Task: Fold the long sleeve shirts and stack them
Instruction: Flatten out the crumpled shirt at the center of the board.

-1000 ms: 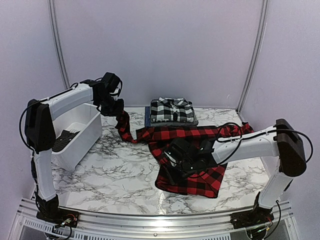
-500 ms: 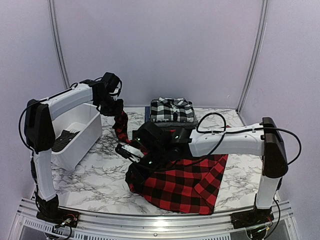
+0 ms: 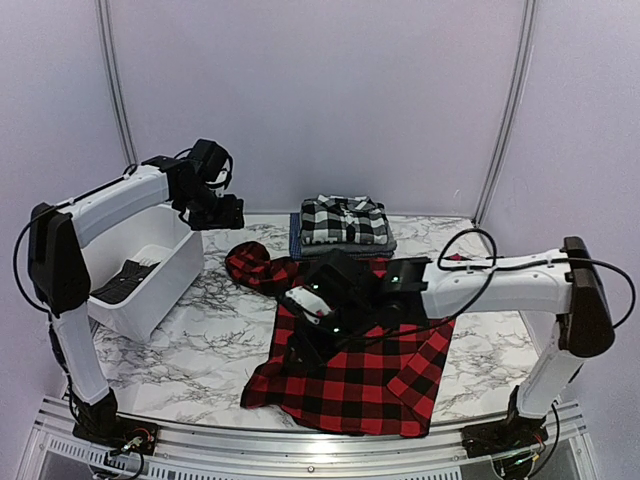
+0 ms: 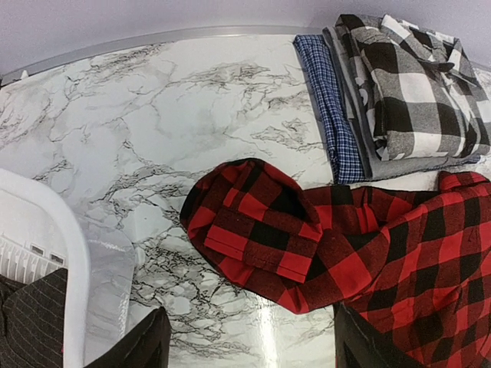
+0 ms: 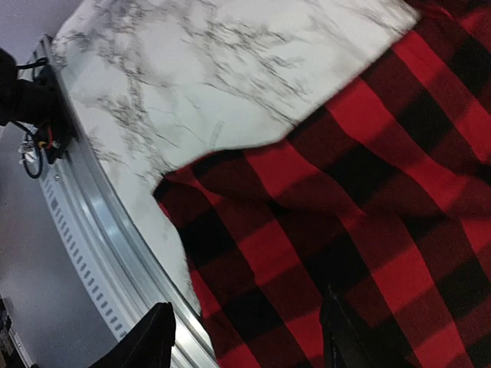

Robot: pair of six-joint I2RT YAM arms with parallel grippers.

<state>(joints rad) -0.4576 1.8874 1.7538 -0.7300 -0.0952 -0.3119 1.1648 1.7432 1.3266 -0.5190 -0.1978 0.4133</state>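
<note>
We judge the step in hand to be laying out the red-and-black shirt (image 3: 365, 375) for folding. It lies spread on the table (image 3: 190, 345), roughly in the middle and towards the near edge. Its near hem reaches close to the metal rail (image 5: 100, 222), and the cloth is rumpled, not flat. One sleeve (image 4: 253, 222) lies doubled over on itself in a heap at the far left of the shirt, just beside the finished stack. That stack sits at the back of the table, with the black-and-white plaid shirt (image 3: 343, 220) on top, a grey one beneath it and a blue one (image 4: 330, 115) showing at the left side. The left hand (image 3: 224, 211) hangs in the air above the heaped sleeve, its fingers spread with nothing between them. The right hand (image 5: 245, 337) hovers low over the near left part of the shirt, also open and gripping no cloth. A dark garment (image 3: 122, 280) waits in the white tub (image 3: 165, 270) on the left. For the next move we would want the heaped sleeve drawn out straight and the body smoothed. Each hand would need a fresh grip on an edge or cuff. Then the sleeves can be folded in and the shirt carried onto the stack.
</note>
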